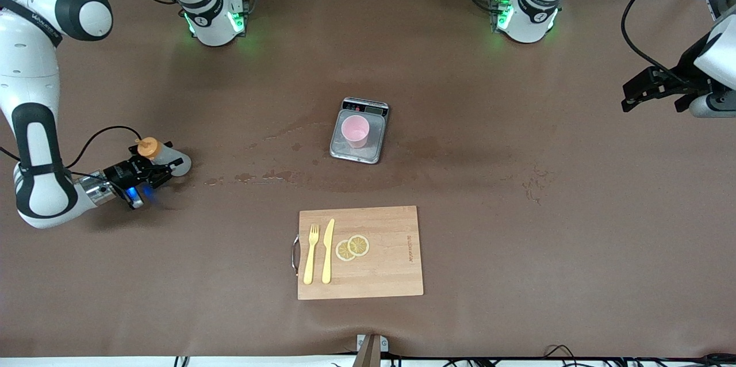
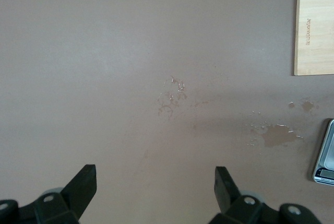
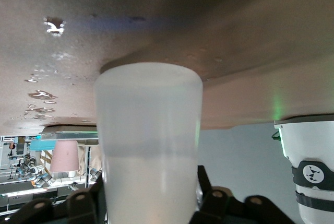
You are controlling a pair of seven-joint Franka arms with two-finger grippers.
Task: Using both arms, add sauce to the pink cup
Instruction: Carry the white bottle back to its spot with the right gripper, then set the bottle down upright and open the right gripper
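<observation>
From my station I see the right hand low at the right arm's end of the brown tabletop, its black fingers on either side of the small translucent whitish-grey plastic squeeze bottle with the orange nozzle cap; the bottle stands upright with its cap up and its base on the tabletop. In the right wrist view the bottle's pale body fills the space between the fingers, but I cannot tell whether the hand is clamping it or standing slightly loose around it. The small round light-pink plastic cup stands upright on the steel plate of the grey kitchen scale near the middle of the tabletop, well apart from the bottle. Wet patches mark the surface between the bottle and the scale. Nearer to the front camera than the scale lies a rectangular wooden cutting board, carrying a yellow plastic fork, a yellow plastic knife just beside it, and two overlapping lemon slices. The left hand waits up in the air over the left arm's end of the tabletop, and the left wrist view shows its fingers spread wide with nothing between them.
</observation>
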